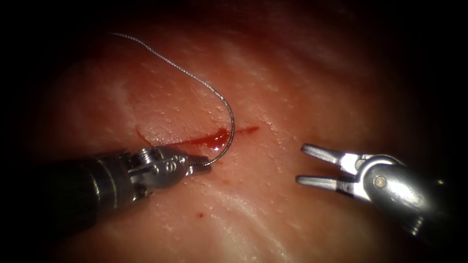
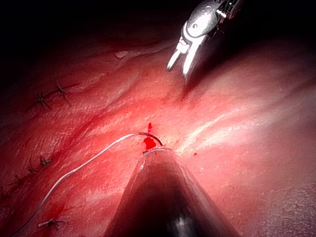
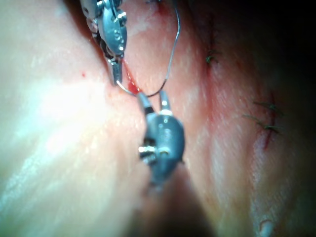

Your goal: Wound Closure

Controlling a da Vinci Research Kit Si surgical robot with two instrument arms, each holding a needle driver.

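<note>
My left tool (image 1: 202,162) comes in from the left and is shut on one end of the curved needle (image 1: 230,139), just below the cut (image 1: 246,130). The needle arcs up across the cut over a pool of red fluid (image 1: 214,140). I cannot tell whether it enters the tissue (image 1: 273,83). Thread (image 1: 165,58) runs from its upper end away to the upper left. My right tool (image 1: 304,165) hovers open to the right of the cut and holds nothing. The right wrist view shows its open jaws (image 3: 154,101) close to the needle (image 3: 153,93) and the left tool (image 3: 117,81).
Older dark stitches (image 2: 49,96) close another part of the tissue far from the tools, also seen as stitches (image 3: 266,123) in the right wrist view. A small red spot (image 1: 200,214) lies below the left tool. Thread (image 2: 84,165) trails loose over the tissue.
</note>
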